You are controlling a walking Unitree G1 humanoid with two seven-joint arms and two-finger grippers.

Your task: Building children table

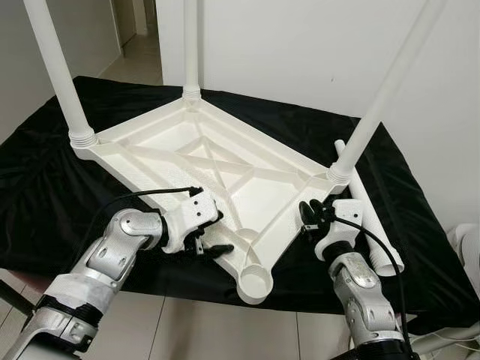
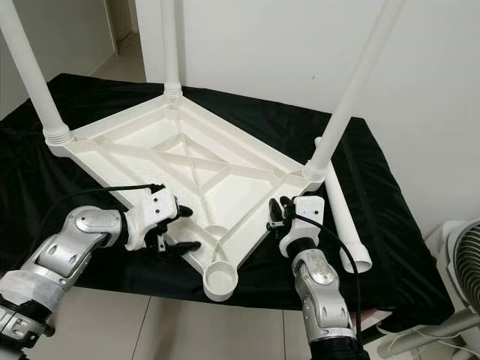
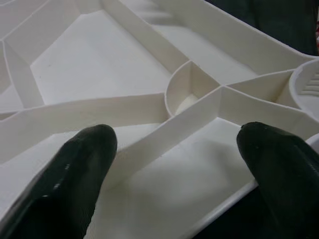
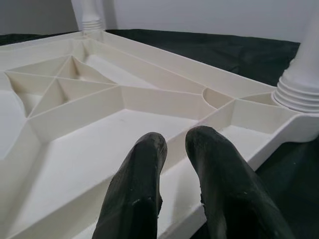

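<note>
While a white plastic table [image 1: 210, 161] lies upside down on a black cloth [image 1: 45, 187], three legs [image 1: 58, 75] already stand up from its corners. At the near-left edge the left gripper [image 1: 212, 234] rests with its jaws spread wide over the rim, holding nothing. The near corner socket [image 1: 253, 283] stands empty between both arms. On the near-right edge the right gripper [image 1: 307, 214] keeps its jaws almost together above the rim, gripping nothing. A loose leg [image 1: 371, 217] lies on the cloth beside it.
</note>
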